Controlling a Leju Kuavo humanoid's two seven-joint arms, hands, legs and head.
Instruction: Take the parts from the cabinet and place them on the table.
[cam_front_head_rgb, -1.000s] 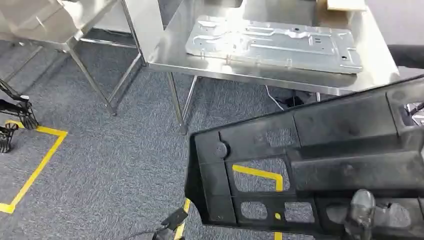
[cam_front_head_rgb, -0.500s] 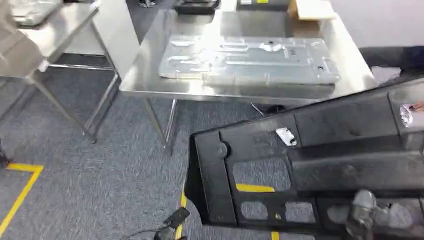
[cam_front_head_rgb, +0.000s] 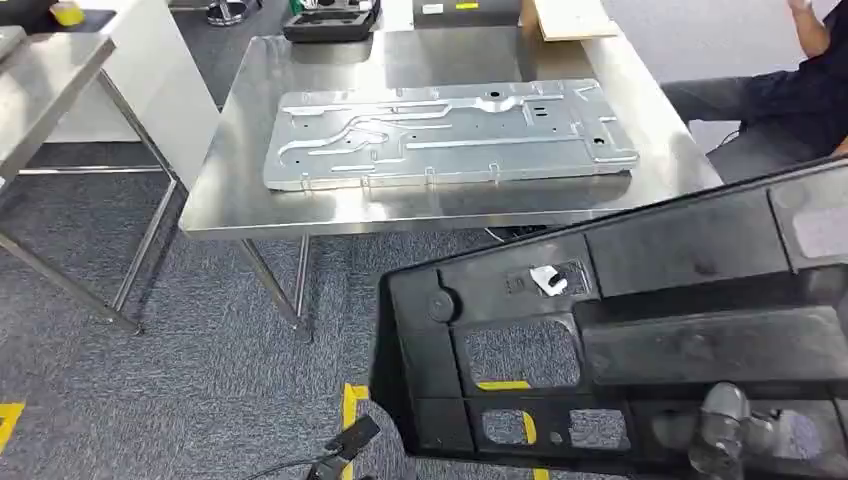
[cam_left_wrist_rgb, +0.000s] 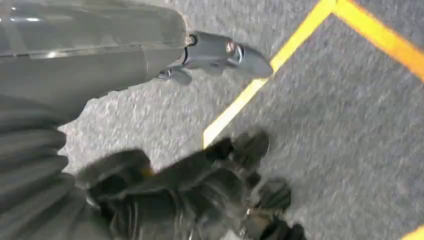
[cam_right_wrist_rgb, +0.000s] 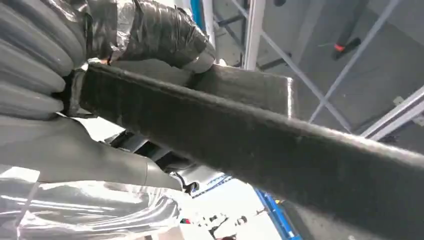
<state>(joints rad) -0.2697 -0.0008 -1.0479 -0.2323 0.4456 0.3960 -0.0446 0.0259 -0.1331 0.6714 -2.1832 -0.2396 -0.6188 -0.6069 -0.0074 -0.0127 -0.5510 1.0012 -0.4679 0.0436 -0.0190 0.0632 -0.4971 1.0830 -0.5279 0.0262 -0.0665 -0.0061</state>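
A large black plastic part (cam_front_head_rgb: 690, 300) with cut-out windows fills the lower right of the head view, held level above the carpet. My right hand (cam_front_head_rgb: 725, 430) grips its near edge; in the right wrist view the taped fingers (cam_right_wrist_rgb: 150, 30) wrap over the part's rim (cam_right_wrist_rgb: 280, 145). A steel table (cam_front_head_rgb: 400, 215) stands just beyond the part, and a stamped silver metal plate (cam_front_head_rgb: 450, 130) lies flat on it. My left hand (cam_left_wrist_rgb: 200, 165) hangs over the carpet with nothing in it, its thumb (cam_left_wrist_rgb: 220, 52) apart from the dark fingers.
A person in dark clothes (cam_front_head_rgb: 800, 90) sits at the table's right end. A black case (cam_front_head_rgb: 330, 20) and a cardboard piece (cam_front_head_rgb: 570, 18) lie at the table's far edge. A second steel table (cam_front_head_rgb: 40, 90) stands to the left. Yellow tape (cam_front_head_rgb: 355, 400) marks the carpet.
The camera has moved: the table with the metal plate now sits lower and more central in the view. The black part keeps its place in my right hand.
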